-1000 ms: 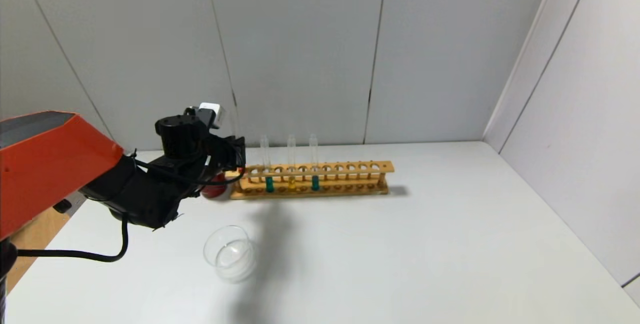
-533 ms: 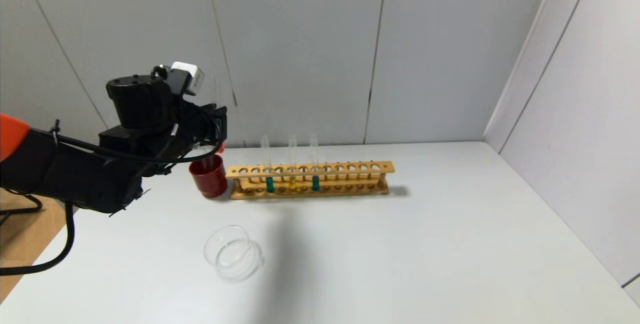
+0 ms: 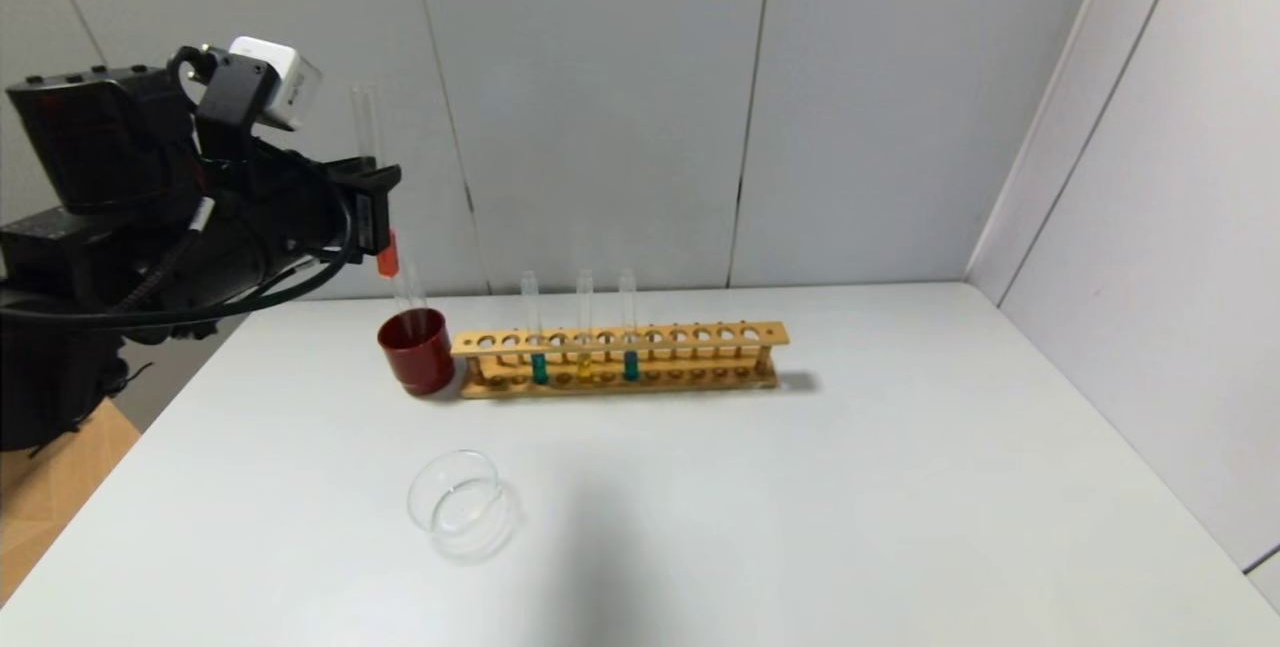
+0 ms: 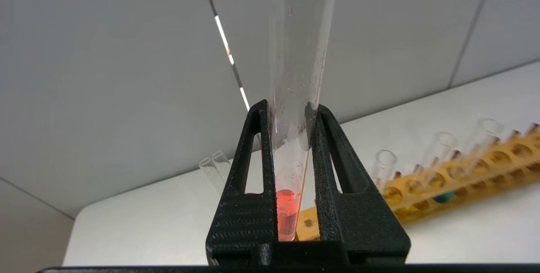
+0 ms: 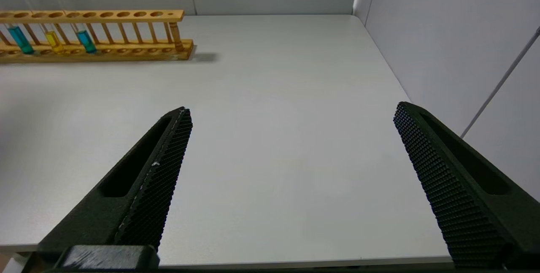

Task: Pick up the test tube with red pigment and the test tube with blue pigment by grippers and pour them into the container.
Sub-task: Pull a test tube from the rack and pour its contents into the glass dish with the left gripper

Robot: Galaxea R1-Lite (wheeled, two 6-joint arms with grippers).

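Note:
My left gripper is shut on the test tube with red pigment and holds it roughly upright in the air, above the dark red cup. In the left wrist view the tube sits between the two black fingers. The test tube with blue pigment stands in the wooden rack; it also shows in the right wrist view. The clear glass container sits on the table nearer me, in front of the red cup. My right gripper is open and empty over the table's front right.
The rack also holds a teal-green tube and a yellow tube. The red cup at the rack's left end holds empty glass tubes. Grey walls stand behind the table and along its right side.
My left gripper has risen up and to the left from the rack's left end, carrying the red tube high above the red cup. The right gripper's earlier position is not shown.

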